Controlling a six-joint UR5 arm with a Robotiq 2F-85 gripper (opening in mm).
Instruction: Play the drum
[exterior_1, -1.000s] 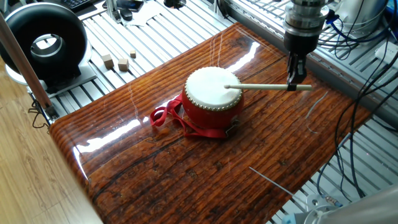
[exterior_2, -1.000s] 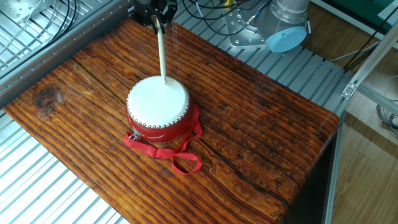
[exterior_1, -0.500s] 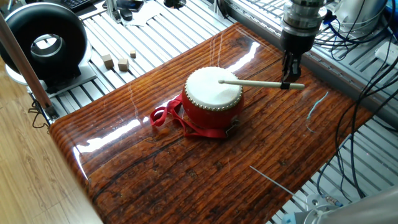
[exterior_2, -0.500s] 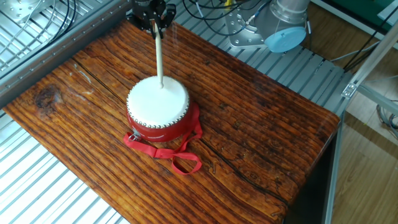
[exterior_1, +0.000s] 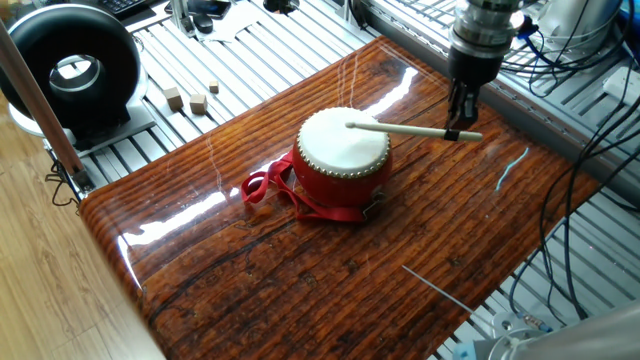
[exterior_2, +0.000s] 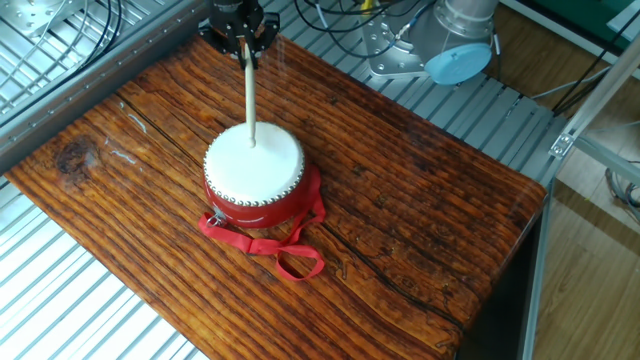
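The small red drum (exterior_1: 340, 160) with an off-white skin head stands mid-table on the wooden board; it also shows in the other fixed view (exterior_2: 254, 172). Its red ribbon strap (exterior_1: 270, 188) lies on the board beside it. My gripper (exterior_1: 460, 128) hangs beside the drum and is shut on a thin wooden drumstick (exterior_1: 405, 129). The stick reaches sideways over the drum head, its tip just above the skin. In the other fixed view the gripper (exterior_2: 242, 40) holds the stick (exterior_2: 249, 100) pointing onto the head.
A black ring-shaped device (exterior_1: 70, 70) stands off the board, with small wooden blocks (exterior_1: 190, 98) near it. Cables (exterior_1: 585, 80) run beside the arm. A thin metal rod (exterior_1: 440, 290) juts over the board (exterior_1: 300, 270). The arm's base (exterior_2: 455, 45) stands past the board.
The gripper has shifted sideways along the table, carrying the stick tip further across the drum head.
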